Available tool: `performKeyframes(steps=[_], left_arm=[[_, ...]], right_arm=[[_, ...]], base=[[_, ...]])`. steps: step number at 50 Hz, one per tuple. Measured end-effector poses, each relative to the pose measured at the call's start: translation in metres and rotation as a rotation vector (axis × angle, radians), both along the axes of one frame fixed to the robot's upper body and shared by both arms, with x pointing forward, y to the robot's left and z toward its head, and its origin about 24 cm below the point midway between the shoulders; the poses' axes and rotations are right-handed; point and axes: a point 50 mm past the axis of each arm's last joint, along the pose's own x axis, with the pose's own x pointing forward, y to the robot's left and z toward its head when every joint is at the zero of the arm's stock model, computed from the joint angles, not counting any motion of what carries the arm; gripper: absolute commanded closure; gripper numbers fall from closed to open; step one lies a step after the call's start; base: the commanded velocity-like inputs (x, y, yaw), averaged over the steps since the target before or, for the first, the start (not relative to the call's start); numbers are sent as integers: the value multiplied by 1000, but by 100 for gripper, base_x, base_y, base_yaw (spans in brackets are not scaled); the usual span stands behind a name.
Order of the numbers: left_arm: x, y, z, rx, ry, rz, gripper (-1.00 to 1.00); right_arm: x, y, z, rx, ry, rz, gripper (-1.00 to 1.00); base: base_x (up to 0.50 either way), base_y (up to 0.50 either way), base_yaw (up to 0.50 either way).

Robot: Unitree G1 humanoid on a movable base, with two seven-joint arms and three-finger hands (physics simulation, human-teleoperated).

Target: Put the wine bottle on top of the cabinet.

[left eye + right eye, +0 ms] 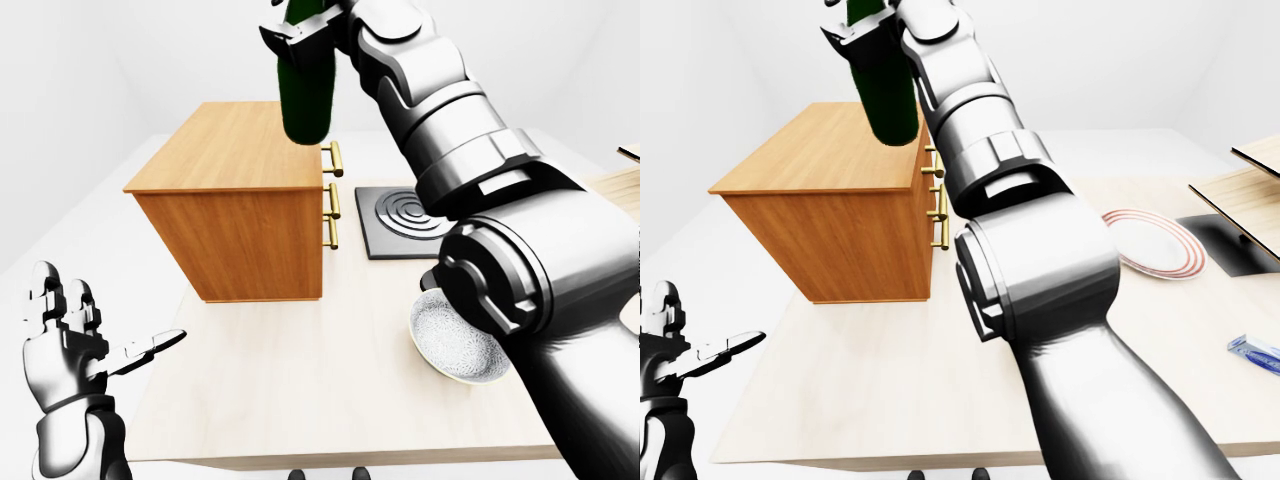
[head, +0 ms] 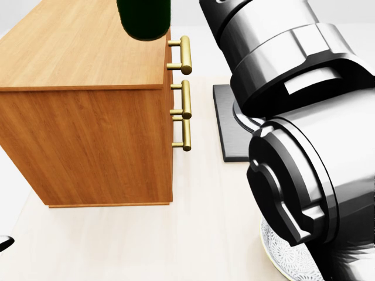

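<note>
Left-eye view shows the pale table [image 1: 300,400] spreading wide below the raised right hand [image 1: 305,30], which sits at the top of the picture at the end of the big silver-and-black arm. Under and to the left of that hand stands the wooden cabinet [image 1: 230,190], its flat top bare, with three brass handles [image 1: 334,195] on the face turned toward the picture's right. The wine bottle [image 1: 307,95], dark green, hangs upright from the right hand, whose fingers are wrapped round its upper part; its base is in the air above the cabinet top's right edge, not touching the wood. No label or writing can be read on the glass. Right of the cabinet and below the hand lies a dark square hob plate [image 1: 395,215] with ringed circles. Lower still, a patterned bowl [image 1: 455,340] peeks from behind the forearm. Far down at the left, the left hand [image 1: 75,345] is held spread and empty, one finger stretched out toward the right.
</note>
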Motion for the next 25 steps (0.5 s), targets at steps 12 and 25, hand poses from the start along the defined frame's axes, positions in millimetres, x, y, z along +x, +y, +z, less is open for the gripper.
performKeyframes(steps=[12,25], left_arm=[[-1,0,0,-1,1,1,-100],[-2,2,-1,-2,3,3,-100]], right_arm=[[-1,6,-4,2,13,23,93],[1,10,-10,2,28,33,93]], base=[[0,0,0],[0,0,0]])
